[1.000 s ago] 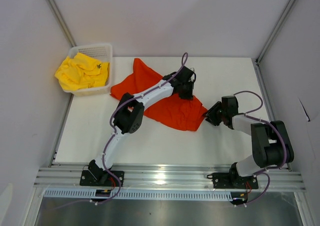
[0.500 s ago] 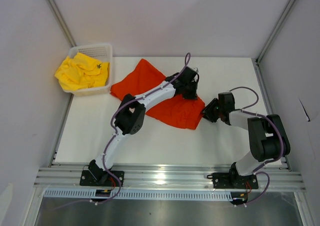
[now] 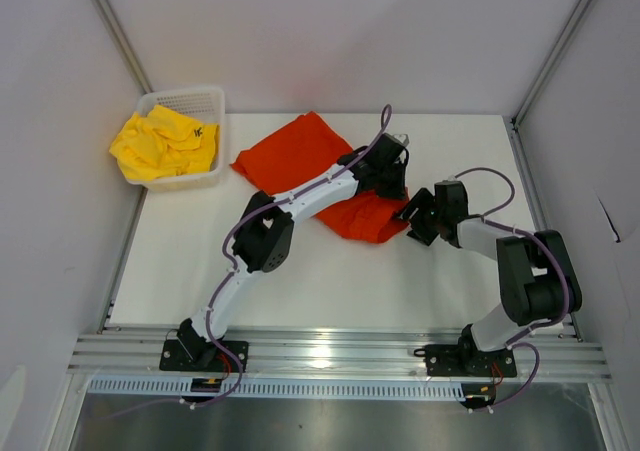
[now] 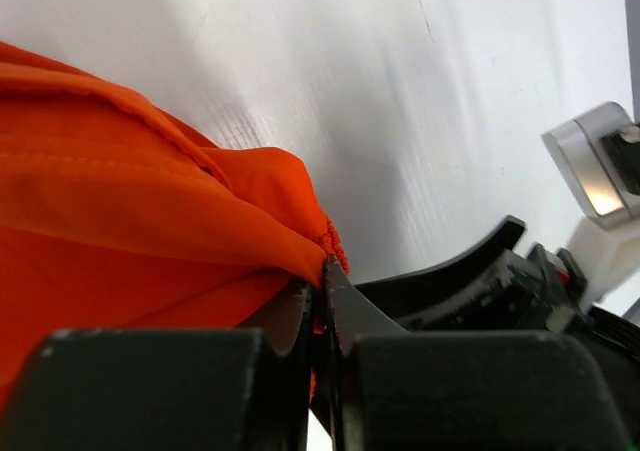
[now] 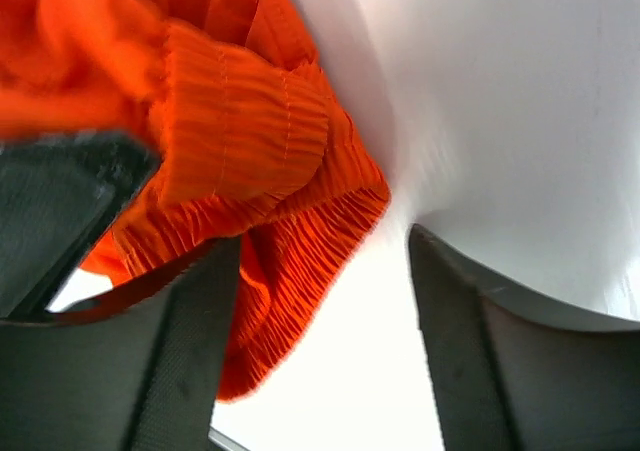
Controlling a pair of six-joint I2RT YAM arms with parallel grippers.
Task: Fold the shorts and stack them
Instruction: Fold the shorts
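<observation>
The orange-red shorts (image 3: pixel 300 151) lie bunched in the middle of the white table (image 3: pixel 330 281). My left gripper (image 3: pixel 388 176) is at their right end, and its jaws (image 4: pixel 322 271) are shut on a fold of the orange fabric (image 4: pixel 120 211). My right gripper (image 3: pixel 412 216) sits just right of the shorts with its jaws wide open (image 5: pixel 320 241). The ribbed waistband (image 5: pixel 240 121) rests against its left finger (image 5: pixel 190 351), not pinched. The yellow shorts (image 3: pixel 165 141) are piled in the basket at the back left.
The white mesh basket (image 3: pixel 215 101) stands in the table's back left corner. Grey walls with metal posts close in the left, back and right sides. An aluminium rail (image 3: pixel 330 351) carrying both arm bases runs along the near edge.
The right gripper has opened and let go of the waistband. The left gripper has pulled the orange shorts back and to the right, so the cloth is more bunched.
</observation>
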